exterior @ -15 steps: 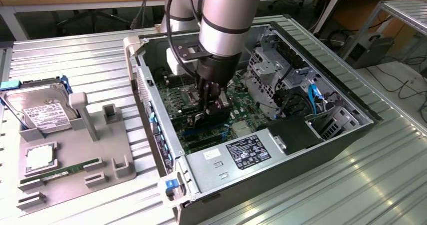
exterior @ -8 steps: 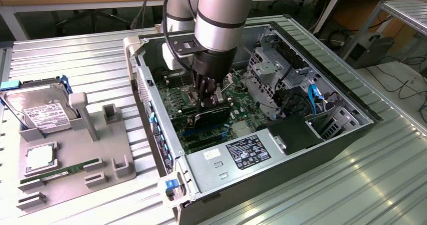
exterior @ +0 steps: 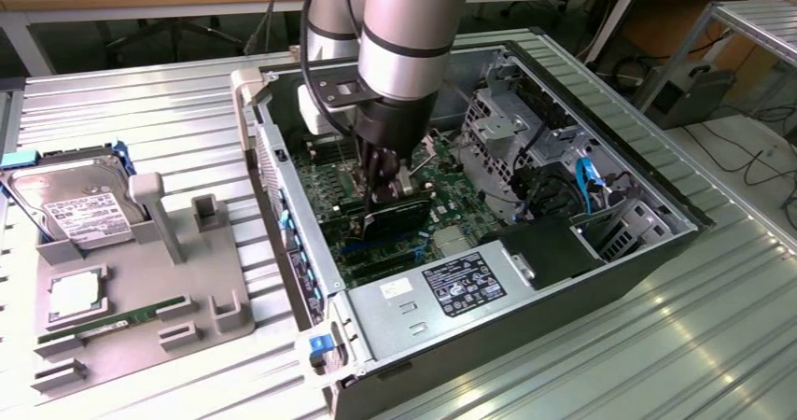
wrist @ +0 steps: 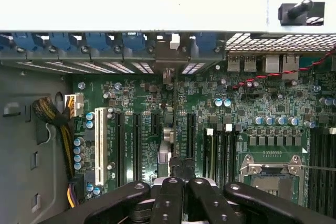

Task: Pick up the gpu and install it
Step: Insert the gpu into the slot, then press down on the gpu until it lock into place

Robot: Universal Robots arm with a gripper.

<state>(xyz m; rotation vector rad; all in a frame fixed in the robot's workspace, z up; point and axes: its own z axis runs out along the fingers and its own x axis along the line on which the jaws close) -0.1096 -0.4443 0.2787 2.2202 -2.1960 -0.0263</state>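
The gpu [exterior: 401, 217], a thin black card, stands on edge on the green motherboard [exterior: 468, 210] inside the open computer case [exterior: 660, 217]. My gripper [exterior: 388, 192] reaches down into the case and sits right at the card's upper edge, fingers shut together. In the wrist view the gpu [wrist: 166, 145] appears edge-on, running from the gripper [wrist: 184, 182] towards its pale bracket [wrist: 168, 59] at the case's rear wall. I cannot tell whether the fingertips pinch the card or only rest on its edge.
On the exterior view's left, a grey fixture [exterior: 187, 280] carries a hard drive [exterior: 81, 205], a processor chip [exterior: 75, 294] and a green RAM stick [exterior: 100, 331]. The power supply [exterior: 461, 280] fills the case's near end. A drive cage [exterior: 498, 121], a cable bundle [wrist: 55, 124] and the processor socket [wrist: 270, 174] surround the card.
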